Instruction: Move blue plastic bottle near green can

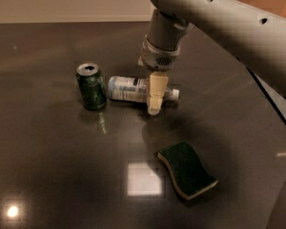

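The blue plastic bottle lies on its side on the dark table, its white cap pointing right. Its base end rests next to the green can, which stands upright at its left. My gripper reaches down from the grey arm and straddles the bottle near its cap end. The beige front finger stands just in front of the bottle with its tip low by the table, and the far finger is mostly hidden behind the wrist. The gripper looks open around the bottle.
A green-topped yellow sponge lies on the table to the front right. The grey arm crosses the upper right. The dark table shows bright light reflections at the front.
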